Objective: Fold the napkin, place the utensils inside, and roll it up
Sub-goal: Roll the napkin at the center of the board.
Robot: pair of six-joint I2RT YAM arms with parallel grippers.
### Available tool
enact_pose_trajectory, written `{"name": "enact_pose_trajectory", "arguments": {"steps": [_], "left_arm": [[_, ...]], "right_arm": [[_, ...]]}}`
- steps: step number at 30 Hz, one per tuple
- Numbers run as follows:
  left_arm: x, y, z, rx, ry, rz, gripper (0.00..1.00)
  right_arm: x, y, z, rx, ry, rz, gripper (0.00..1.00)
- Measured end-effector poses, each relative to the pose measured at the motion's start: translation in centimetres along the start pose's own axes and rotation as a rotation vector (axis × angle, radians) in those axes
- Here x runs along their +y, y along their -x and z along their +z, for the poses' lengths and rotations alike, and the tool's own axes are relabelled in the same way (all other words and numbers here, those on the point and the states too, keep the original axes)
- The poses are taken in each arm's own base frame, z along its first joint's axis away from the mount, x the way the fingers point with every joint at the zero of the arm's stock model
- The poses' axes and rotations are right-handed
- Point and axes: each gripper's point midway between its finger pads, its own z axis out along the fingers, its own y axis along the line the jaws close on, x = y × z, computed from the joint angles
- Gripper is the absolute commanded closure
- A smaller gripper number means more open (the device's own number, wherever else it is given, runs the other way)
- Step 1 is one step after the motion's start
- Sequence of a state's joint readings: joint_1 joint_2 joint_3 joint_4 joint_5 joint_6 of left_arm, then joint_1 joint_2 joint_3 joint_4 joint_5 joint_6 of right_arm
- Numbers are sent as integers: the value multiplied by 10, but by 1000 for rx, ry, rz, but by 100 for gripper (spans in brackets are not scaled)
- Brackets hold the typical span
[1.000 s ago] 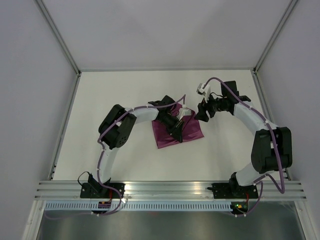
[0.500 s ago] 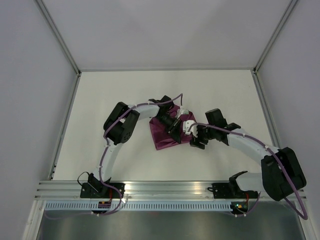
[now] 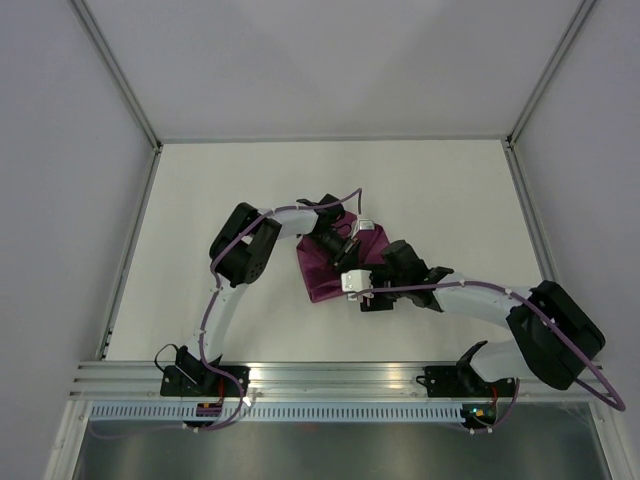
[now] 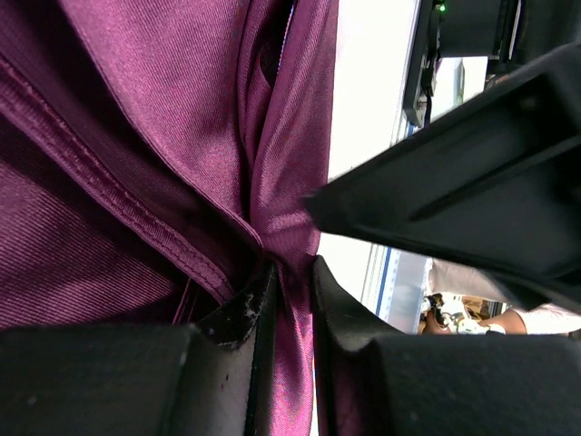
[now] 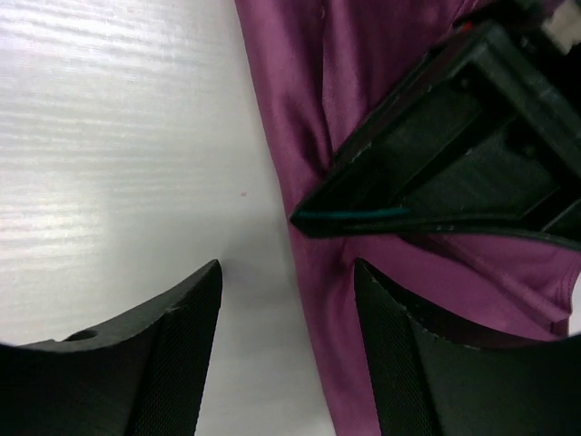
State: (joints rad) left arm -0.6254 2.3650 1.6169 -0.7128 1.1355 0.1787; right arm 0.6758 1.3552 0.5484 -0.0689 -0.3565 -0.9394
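The napkin (image 3: 320, 272) lies bunched and rumpled near the middle of the white table (image 3: 420, 190), no longer flat. Its folds are gathered up toward the left claw (image 3: 347, 252), which sits over the cloth's middle, its fingers toward the near edge.

From the left wrist view, the left claw (image 4: 289, 313) is nearly closed on a pinched ridge of the napkin (image 4: 163, 136). A thin pleat of purple cloth runs down between the two dark fingers (image 4: 238, 318), and both press against it. A hemmed edge crosses the cloth at a slant just above the grip. To the right, a strip of bare table (image 4: 359, 109) shows beside the fabric, and the black body of the right claw (image 4: 472, 191) fills that side of the view, close by.

The right claw (image 3: 368, 298) hovers at the napkin's near right edge — its jaws stand well apart and hold nothing. From its own wrist view, the right claw (image 5: 286, 354) straddles the border of the cloth: one finger (image 5: 172, 354) is over bare table (image 5: 109, 136), the other over the napkin (image 5: 290, 91). Just ahead of it, the left claw (image 5: 454, 154) reaches in from the upper right, with cloth puckered at its tip. Whether the right claw's fingers touch the cloth — I cannot tell.
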Motion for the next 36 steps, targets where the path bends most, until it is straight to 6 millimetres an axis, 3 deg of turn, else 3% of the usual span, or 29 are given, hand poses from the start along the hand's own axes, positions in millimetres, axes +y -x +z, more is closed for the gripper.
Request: {"name": "enact_pose_trajectory", "arguments": {"steps": [5,9,15,18,25,31,36], "left_arm": [[0,0,0,0,-1,-2,98],[0,-2,-1,5,-2,-16,98],[2,-3,-5,-1,-1,-33,93],[2,-3,-7,-4,-2,-37,73],[-1,-6,-15,-20,30,-18,57],[3,1,-37,-81,138,24,55],[14,16,-68,-179,278,37,55]], "right_arm": [[-7,4,14,10,-20,-31,46],[-13,4,21,29,-36,-43,67],[-12,2,24,65,4,-42,80],[-12,3,25,88,40,-43,82],[-4,6,23,118,176,-10,84],[-4,6,23,124,318,71,86],[-6,4,21,98,416,164,85]]}}
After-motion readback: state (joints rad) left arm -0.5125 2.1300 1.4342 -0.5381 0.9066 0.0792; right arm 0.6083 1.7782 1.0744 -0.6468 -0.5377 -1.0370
